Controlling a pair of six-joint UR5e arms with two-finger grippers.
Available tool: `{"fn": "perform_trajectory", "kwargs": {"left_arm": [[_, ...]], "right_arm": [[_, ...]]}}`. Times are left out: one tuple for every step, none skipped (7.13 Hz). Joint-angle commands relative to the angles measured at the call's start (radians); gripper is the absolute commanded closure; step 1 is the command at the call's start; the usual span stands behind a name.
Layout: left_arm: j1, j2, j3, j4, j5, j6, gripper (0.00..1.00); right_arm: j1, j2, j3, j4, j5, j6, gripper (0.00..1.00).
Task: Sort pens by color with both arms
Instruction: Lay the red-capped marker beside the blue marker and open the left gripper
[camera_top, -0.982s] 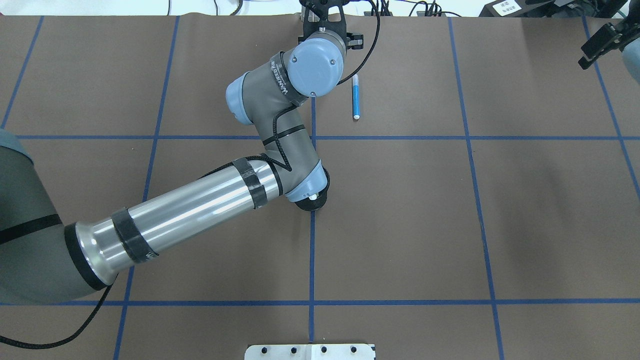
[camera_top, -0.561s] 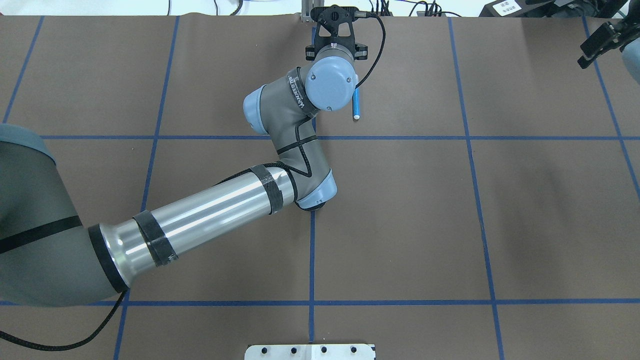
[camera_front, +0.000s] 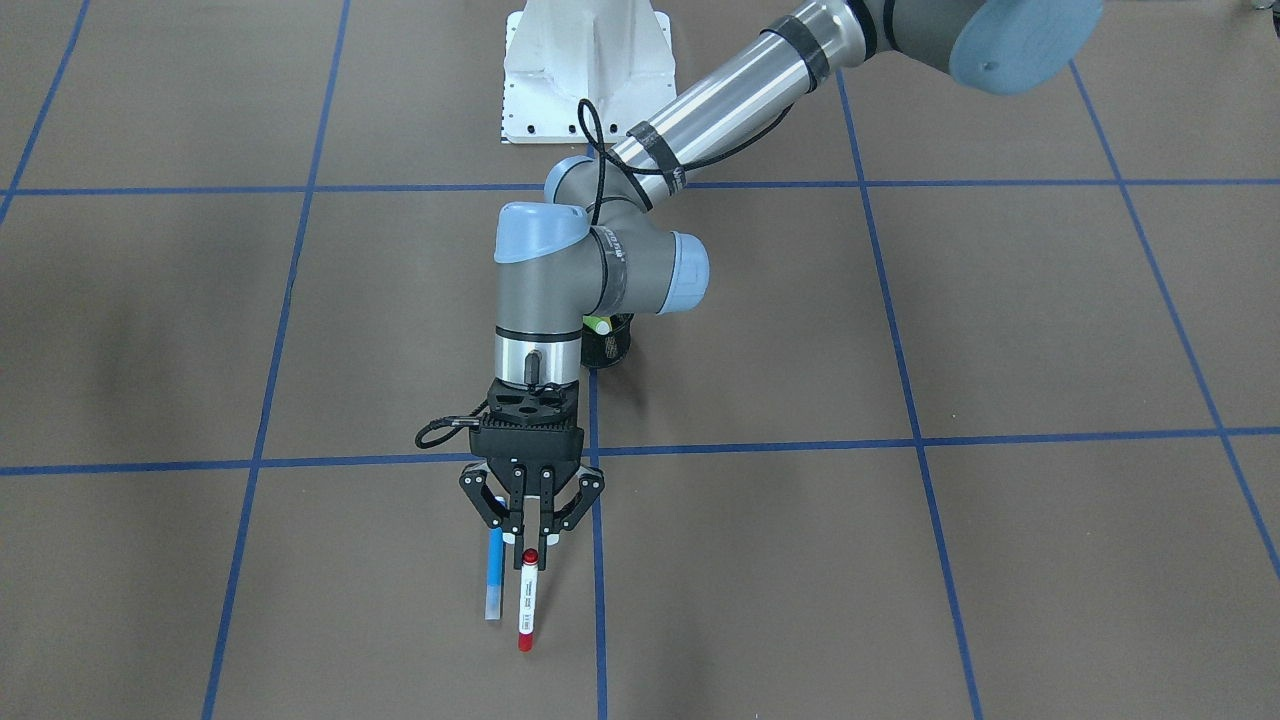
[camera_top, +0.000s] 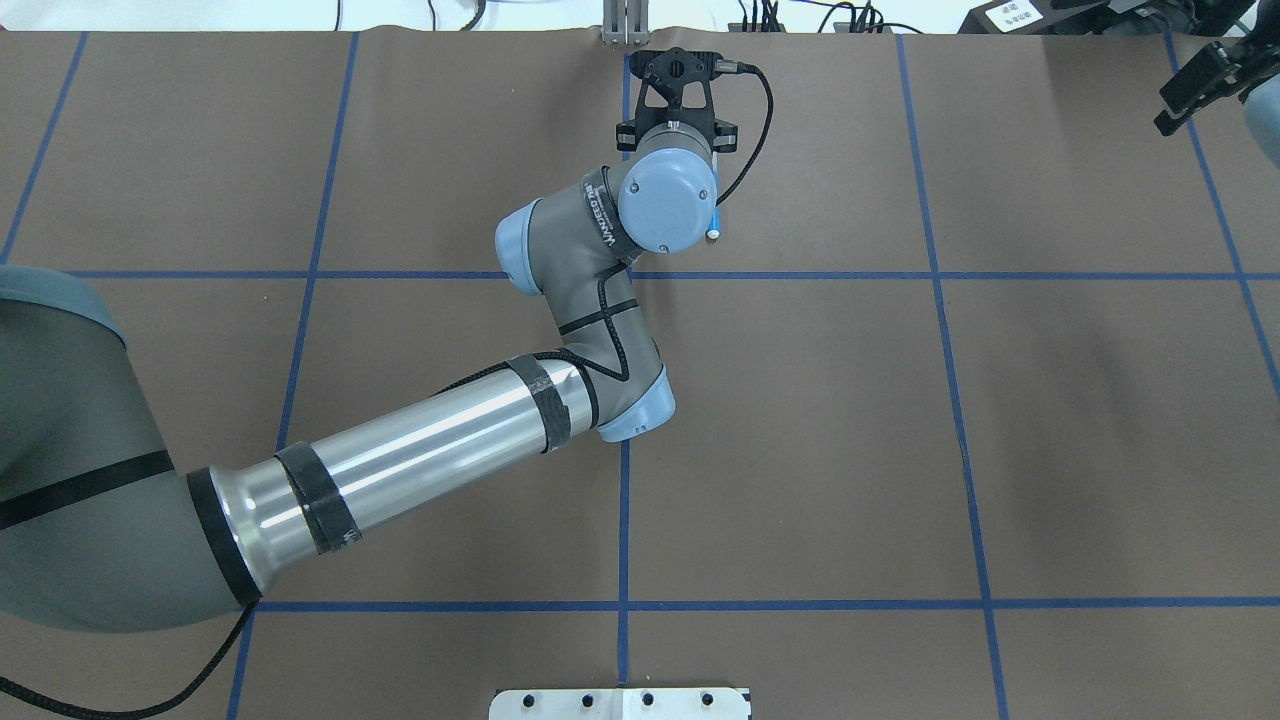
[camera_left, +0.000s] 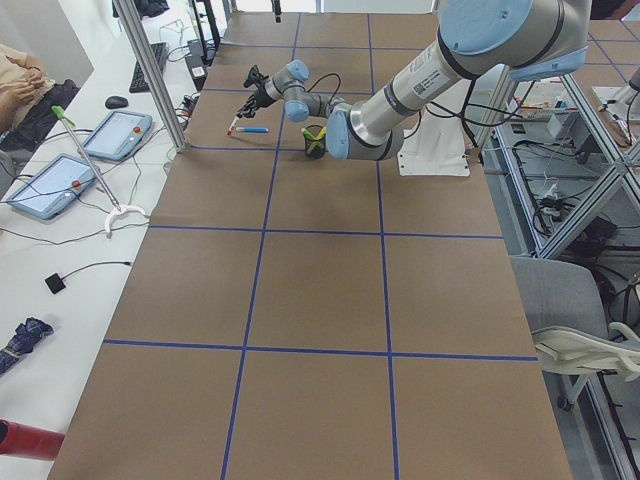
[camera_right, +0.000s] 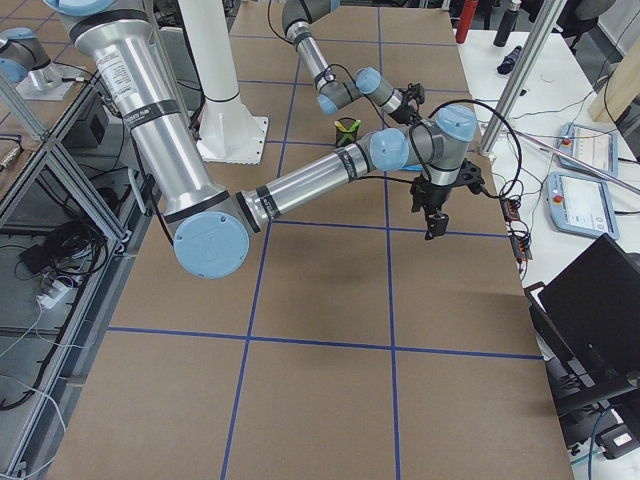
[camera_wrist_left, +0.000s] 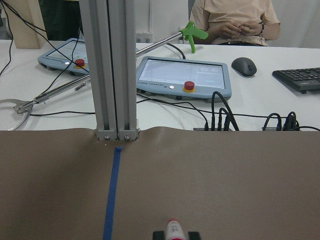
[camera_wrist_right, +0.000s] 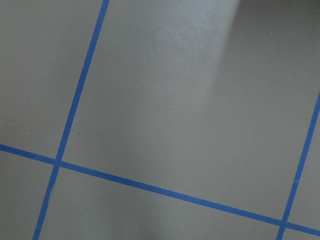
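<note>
My left gripper (camera_front: 530, 543) is over the far middle of the table, shut on one end of the white pen with red ends (camera_front: 524, 603). That pen slants away from the fingers toward the mat, and its red tip (camera_wrist_left: 172, 229) shows at the bottom of the left wrist view. The blue pen (camera_front: 493, 576) lies flat on the mat just beside it. In the overhead view the left wrist covers all but the blue pen's tip (camera_top: 712, 231). A light green pen (camera_front: 598, 325) pokes out of the black mesh cup (camera_front: 607, 348). My right gripper (camera_top: 1197, 88) hangs at the far right, open.
A metal post (camera_wrist_left: 111, 70) stands at the table's far edge, right behind the left gripper. Beyond it are teach pendants (camera_wrist_left: 182, 78), cables and a seated person (camera_wrist_left: 235, 20). The white mounting base (camera_front: 585, 70) sits at the robot's side. The right wrist view shows only bare mat (camera_wrist_right: 160, 100).
The left arm has come down a little near the table's far edge. Its wrist now covers most of the blue pen, which has not moved. The right gripper is still.
</note>
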Motion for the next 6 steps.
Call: {"fn": "perform_trajectory", "kwargs": {"left_arm": [[0.025, 0.049, -0.065, -0.006, 0.0, 0.002, 1.0], [0.027, 0.057, -0.07, -0.006, 0.0, 0.002, 1.0], [0.027, 0.063, -0.083, -0.006, -0.004, 0.003, 0.85], [0.03, 0.083, -0.118, -0.006, -0.007, 0.005, 0.32], [0.034, 0.093, -0.144, -0.006, -0.007, 0.003, 0.01], [0.034, 0.091, -0.15, -0.006, -0.008, 0.003, 0.01]], "right_arm": [[0.0, 0.0, 0.0, 0.0, 0.0, 0.0, 0.0], [0.0, 0.0, 0.0, 0.0, 0.0, 0.0, 0.0], [0.0, 0.0, 0.0, 0.0, 0.0, 0.0, 0.0], [0.0, 0.0, 0.0, 0.0, 0.0, 0.0, 0.0], [0.0, 0.0, 0.0, 0.0, 0.0, 0.0, 0.0], [0.0, 0.002, -0.005, 0.0, 0.002, 0.0, 0.0]]}}
